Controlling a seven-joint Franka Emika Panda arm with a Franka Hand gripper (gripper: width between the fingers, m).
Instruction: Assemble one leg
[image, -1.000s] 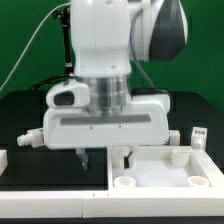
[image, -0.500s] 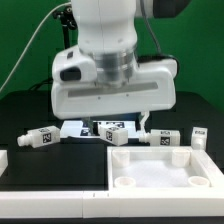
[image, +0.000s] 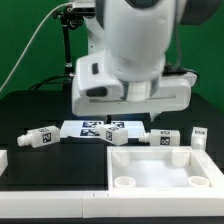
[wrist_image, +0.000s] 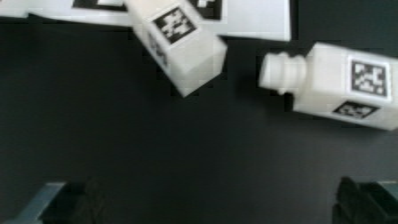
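Several legs lie behind the large white tray-shaped part (image: 160, 165): one at the exterior view's left (image: 40, 137), one on the marker board (image: 115, 133), one to its right (image: 160, 137), and one at the far right (image: 199, 135). The wrist view shows two legs lying on the black table, one partly on the marker board (wrist_image: 178, 45) and one with its round peg end showing (wrist_image: 338, 85). My gripper (wrist_image: 210, 200) hangs above them, open and empty, its dark fingertips (wrist_image: 54, 195) set wide apart. In the exterior view the arm's white hand (image: 130, 95) hovers above the legs.
The marker board (image: 85, 127) lies flat behind the tray part. A white piece (image: 3, 160) shows at the exterior view's left edge. A black stand (image: 68, 45) rises at the back. The table is black and the backdrop green.
The arm has risen from just above the tray part's near-left side and moved toward the exterior view's right. The legs and the marker board it hid now show.
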